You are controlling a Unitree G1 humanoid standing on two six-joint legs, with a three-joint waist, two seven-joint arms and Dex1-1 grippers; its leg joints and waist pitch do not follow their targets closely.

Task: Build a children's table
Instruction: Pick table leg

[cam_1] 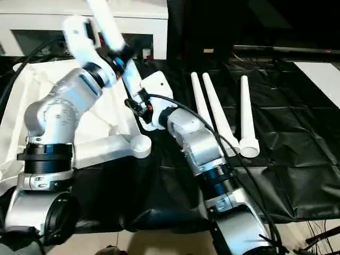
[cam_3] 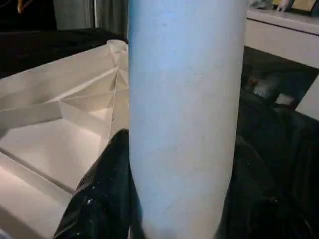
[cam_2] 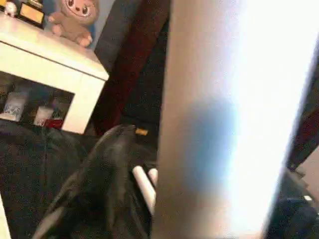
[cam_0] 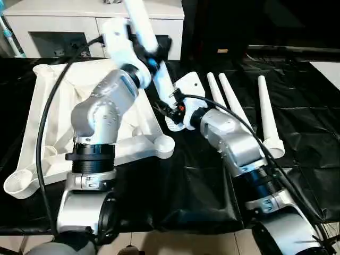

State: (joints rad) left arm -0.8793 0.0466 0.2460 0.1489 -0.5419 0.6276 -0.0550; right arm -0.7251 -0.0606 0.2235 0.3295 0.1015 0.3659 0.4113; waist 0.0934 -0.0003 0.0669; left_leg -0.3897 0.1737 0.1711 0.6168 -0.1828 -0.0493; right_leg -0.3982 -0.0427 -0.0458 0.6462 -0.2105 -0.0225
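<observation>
1. The white table top (cam_0: pixel 53 133) lies upside down on the black-sheeted table (cam_0: pixel 303 122), on the robot's left side, with its ribbed underside and rounded corner sockets facing up.
2. 1 white leg (cam_0: pixel 146 32) is raised in the air between the 2 arms, slanting up and away toward the white cabinet (cam_0: pixel 53 26); its lower end sits just beside the table top's right edge.
3. The right gripper (cam_0: pixel 171 101) grasps this leg near its lower end: in the right wrist view the leg (cam_3: pixel 184 114) runs straight up with a black finger (cam_3: pixel 107 189) pressed against each side.
4. The left gripper (cam_0: pixel 150 59) is at the same leg higher up. In the left wrist view the leg (cam_2: pixel 229 119) stands just beside 1 dark finger (cam_2: pixel 107 174), but the fingers do not clamp it yet.
5. 3 more legs (cam_0: pixel 268 114) lie flat on the black sheet to the right of the right arm, roughly parallel, wide ends toward the robot; 2 lie close together and the 3rd is a little apart, further right.
6. A plush toy (cam_2: pixel 75 20) sits on top of the cabinet.
</observation>
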